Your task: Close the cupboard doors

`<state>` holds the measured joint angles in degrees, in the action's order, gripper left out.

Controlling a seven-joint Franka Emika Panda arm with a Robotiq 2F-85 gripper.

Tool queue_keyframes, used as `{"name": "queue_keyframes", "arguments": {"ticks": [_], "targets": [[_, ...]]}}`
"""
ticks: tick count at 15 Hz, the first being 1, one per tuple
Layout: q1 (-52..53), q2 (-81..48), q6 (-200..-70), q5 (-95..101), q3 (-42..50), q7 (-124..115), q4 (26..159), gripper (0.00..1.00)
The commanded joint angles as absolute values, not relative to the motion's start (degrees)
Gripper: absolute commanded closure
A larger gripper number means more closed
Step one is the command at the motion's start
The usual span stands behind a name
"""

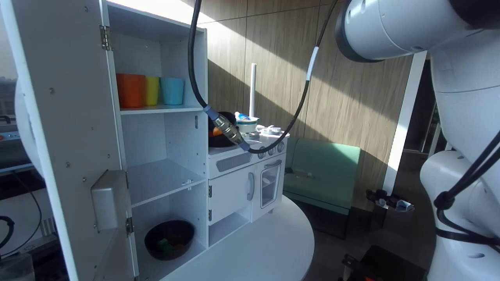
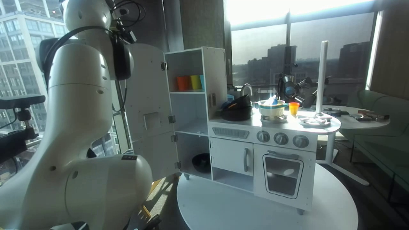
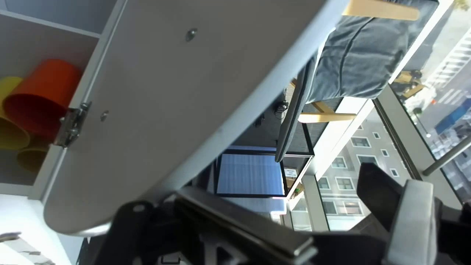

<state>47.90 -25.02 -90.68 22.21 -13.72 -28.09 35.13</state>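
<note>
White cupboard doors, wide open

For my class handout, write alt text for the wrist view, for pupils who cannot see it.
An open cupboard door slants across the picture, the open gripper at the bottom; contact is unclear. Left, beyond a metal hinge, an orange cup and a yellow cup show; right, a grey chair.
</note>
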Motion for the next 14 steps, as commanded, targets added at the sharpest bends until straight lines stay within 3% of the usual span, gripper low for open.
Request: {"name": "queue_keyframes", "arguments": {"ticks": [1,8,14], "targets": [[50.36,-24.47,-79.26,24.32,-11.07,-27.97,32.77,0.0],[44.0,-23.59,-69.17,30.84,-5.22,-17.36,33.34,0.0],[42.39,-24.53,-78.45,36.18,-3.0,-15.62,33.48,0.0]]}}
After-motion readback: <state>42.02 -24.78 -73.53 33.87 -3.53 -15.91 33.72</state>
